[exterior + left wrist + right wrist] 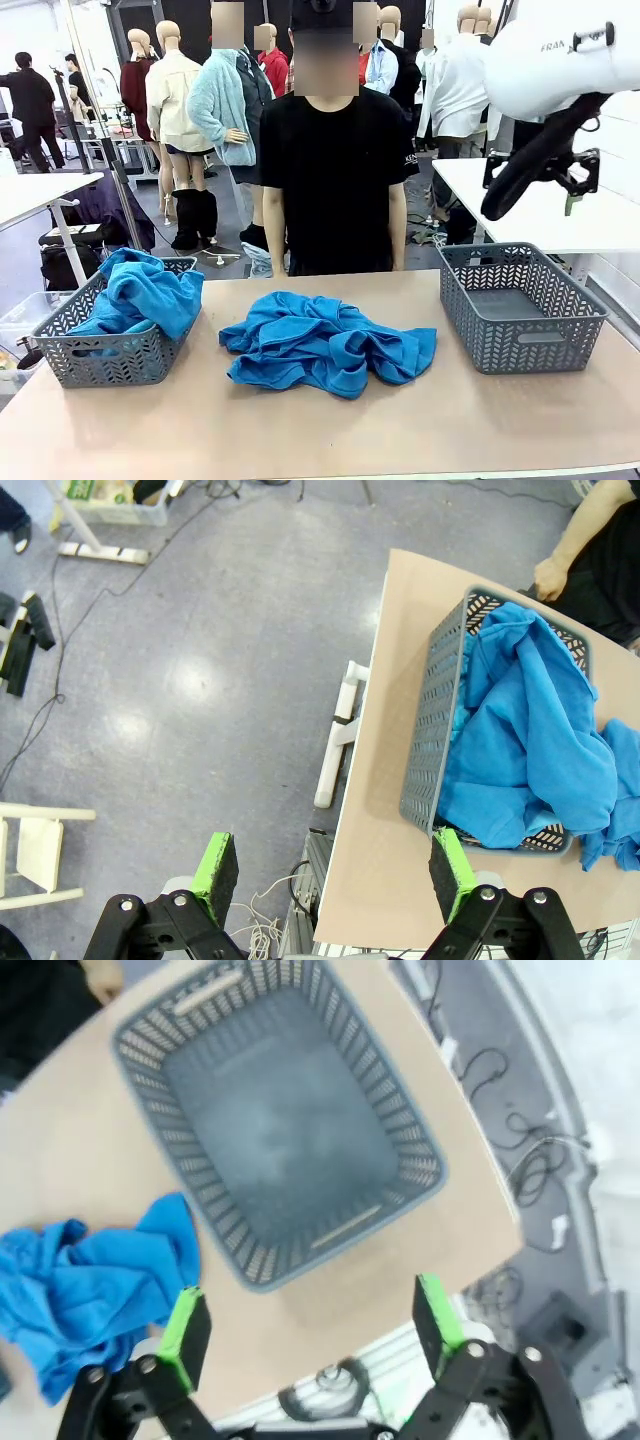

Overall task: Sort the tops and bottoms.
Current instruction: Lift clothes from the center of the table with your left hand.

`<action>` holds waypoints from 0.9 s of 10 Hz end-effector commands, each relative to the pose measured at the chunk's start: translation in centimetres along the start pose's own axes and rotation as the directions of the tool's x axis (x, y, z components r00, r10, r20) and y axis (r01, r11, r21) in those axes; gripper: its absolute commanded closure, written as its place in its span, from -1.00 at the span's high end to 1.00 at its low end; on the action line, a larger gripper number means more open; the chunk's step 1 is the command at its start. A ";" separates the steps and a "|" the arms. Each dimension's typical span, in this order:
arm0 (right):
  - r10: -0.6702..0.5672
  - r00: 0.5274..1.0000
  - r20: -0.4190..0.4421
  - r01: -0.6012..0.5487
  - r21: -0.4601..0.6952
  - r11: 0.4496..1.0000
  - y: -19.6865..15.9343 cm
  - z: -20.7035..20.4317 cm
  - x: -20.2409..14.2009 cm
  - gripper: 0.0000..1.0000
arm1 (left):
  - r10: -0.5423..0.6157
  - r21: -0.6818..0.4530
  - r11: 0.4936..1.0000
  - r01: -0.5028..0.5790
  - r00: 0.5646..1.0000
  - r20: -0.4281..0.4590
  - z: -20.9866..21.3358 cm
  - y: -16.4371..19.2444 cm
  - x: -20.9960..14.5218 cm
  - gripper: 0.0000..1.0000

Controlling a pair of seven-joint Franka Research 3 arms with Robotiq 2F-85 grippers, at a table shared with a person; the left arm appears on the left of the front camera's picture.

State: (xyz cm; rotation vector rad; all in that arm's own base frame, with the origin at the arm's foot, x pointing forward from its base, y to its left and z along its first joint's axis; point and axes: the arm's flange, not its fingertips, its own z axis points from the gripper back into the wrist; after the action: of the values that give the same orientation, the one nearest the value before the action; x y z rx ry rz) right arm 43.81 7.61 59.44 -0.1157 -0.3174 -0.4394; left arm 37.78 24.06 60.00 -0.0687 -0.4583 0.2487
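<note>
Right now, front view: pile of blue clothes (325, 345) lies crumpled in the middle of the table (300, 430), between two grey baskets and close to both. Left basket (100, 350) holds a blue garment (145, 295) that spills over its right rim; right basket (520, 310) shows its bare bottom. Person (335, 170) in a black T-shirt stands at the far edge, arms down. Right arm (555, 60) hangs high at upper right, above the right basket. Left wrist view: left gripper (333, 868) has its jaws spread wide with nothing between them, hovering over the table's outer edge and the floor (180, 680). The left basket sits ahead, garment draped over its rim, the person's hand (550, 578) near its far corner. Right wrist view, blurred: right gripper (310, 1320) is also spread wide and holds nothing, above the table edge just short of the right basket. The pile lies off to one side by that basket's corner; can't tell if they touch.
</note>
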 end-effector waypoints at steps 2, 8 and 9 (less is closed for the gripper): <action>0.161 0.983 0.092 -0.148 -0.136 0.980 -9.1 -1.3 2.8 1.00 | -0.001 -0.002 1.000 0.001 1.000 0.003 0.1 0.0 0.1 1.00; 0.135 0.988 0.080 -0.121 -0.166 0.979 -12.6 -1.3 4.1 1.00 | -0.001 -0.002 1.000 0.001 1.000 0.003 0.1 0.0 0.1 1.00; 0.135 0.988 0.080 -0.121 -0.166 0.979 -12.6 -1.3 4.1 1.00 | 0.000 0.000 1.000 0.000 1.000 0.000 0.0 0.0 0.0 1.00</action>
State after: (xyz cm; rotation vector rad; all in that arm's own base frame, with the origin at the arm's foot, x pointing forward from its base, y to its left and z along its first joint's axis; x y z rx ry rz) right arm 42.19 -5.71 59.86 -0.3131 -0.3729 -0.3105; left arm 37.78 24.06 60.00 -0.0687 -0.4584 0.2487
